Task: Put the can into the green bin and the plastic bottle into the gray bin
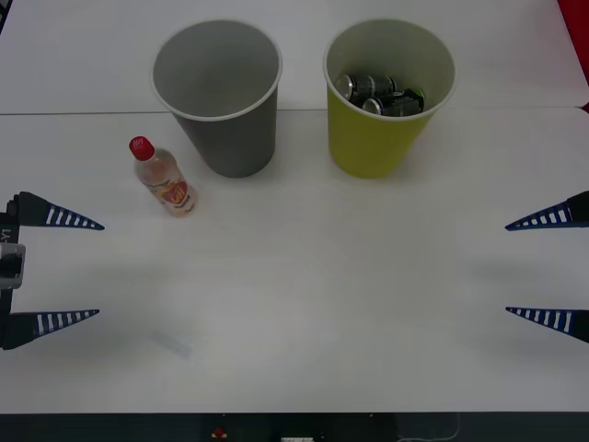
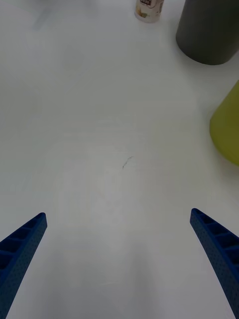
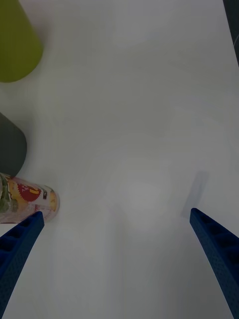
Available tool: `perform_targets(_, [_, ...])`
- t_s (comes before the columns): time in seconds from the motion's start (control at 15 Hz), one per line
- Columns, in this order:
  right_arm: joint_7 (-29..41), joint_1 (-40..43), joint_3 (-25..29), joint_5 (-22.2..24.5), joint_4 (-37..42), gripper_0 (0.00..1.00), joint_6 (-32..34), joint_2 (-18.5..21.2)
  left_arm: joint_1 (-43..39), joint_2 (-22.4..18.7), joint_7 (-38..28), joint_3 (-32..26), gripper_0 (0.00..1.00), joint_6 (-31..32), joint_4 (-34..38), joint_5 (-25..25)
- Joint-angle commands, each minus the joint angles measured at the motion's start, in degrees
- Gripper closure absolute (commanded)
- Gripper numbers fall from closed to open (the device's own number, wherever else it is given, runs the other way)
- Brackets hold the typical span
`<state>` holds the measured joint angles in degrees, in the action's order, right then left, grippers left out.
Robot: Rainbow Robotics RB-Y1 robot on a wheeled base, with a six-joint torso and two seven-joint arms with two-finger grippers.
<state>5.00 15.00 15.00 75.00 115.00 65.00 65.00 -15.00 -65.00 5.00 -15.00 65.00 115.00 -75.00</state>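
Nearest to us, our left gripper (image 1: 97, 269) waits at the left edge of the white desk (image 1: 304, 304), its blue ribbed fingers (image 1: 60, 218) spread wide and holding nothing; our right gripper (image 1: 508, 269) sits at the right edge, likewise fully open and empty. Farther out on our left stands the bottle (image 1: 164, 177), upright on its base, its long axis vertical and its red cap up; in the front view it appears tipped, cap toward the far left. From our left wrist view the bottle (image 3: 27, 204) sits just beside one fingertip, apart from it. Just beyond and to the right of the bottle stands the gray bin (image 1: 219, 97), upright with its mouth up, and we see nothing inside. To its right, apart from it, stands the green bin (image 1: 386, 97), also upright, with dark cans (image 1: 379, 94) lying in its bottom.
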Motion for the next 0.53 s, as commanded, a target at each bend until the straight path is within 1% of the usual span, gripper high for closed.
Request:
perform_targets(0.07, [0.0,0.0,0.0,0.0,0.0,0.0,0.0,0.0,0.0,0.0,0.0,0.0,0.0,0.0,0.0,0.0])
perform_targets(0.2, [0.0,0.0,0.0,0.0,0.0,0.0,0.0,0.0,0.4,-0.2,0.1,-0.8,0.0,-0.9,-0.5,0.6])
perform_targets(0.27, [0.0,0.0,0.0,0.0,0.0,0.0,0.0,0.0,-0.4,-1.0,0.3,-2.1,0.0,-1.5,-0.5,1.6])
perform_targets(0.4, [0.0,0.0,0.0,0.0,0.0,0.0,0.0,0.0,-1.3,-2.3,0.4,-2.1,0.0,-2.2,-0.6,3.0])
perform_targets(0.53, [0.0,0.0,0.0,0.0,0.0,0.0,0.0,0.0,-1.3,-2.3,0.2,-1.3,0.0,-3.2,-1.4,3.5])
